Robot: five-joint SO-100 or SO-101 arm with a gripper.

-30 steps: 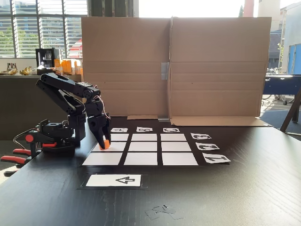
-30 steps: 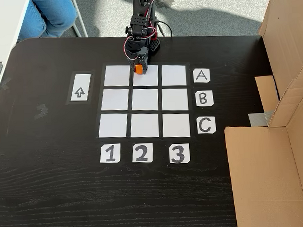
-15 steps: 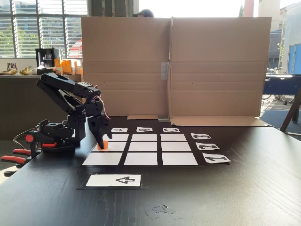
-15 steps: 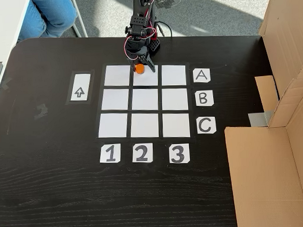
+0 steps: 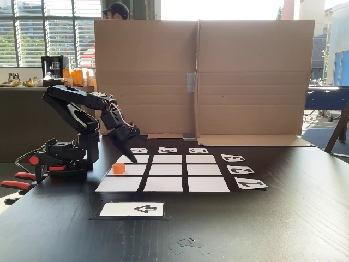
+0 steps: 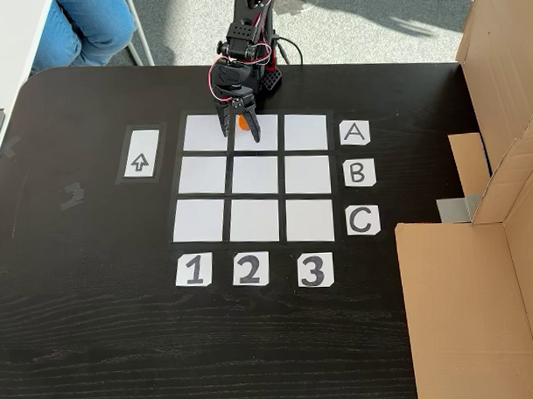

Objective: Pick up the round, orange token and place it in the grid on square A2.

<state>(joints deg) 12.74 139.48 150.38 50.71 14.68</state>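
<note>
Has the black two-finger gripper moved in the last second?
Yes. The gripper has risen off the orange token, now open above the grid.

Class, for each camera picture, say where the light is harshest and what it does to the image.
Front fixed view: bright windows backlight the scene, leaving the arm dark. Top fixed view: sunlight washes out the floor and puts a sheen on the table.

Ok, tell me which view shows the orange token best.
The fixed view from table level: the token sits unobstructed on the grid. In the fixed view from above, the open gripper hides part of the token.
</note>
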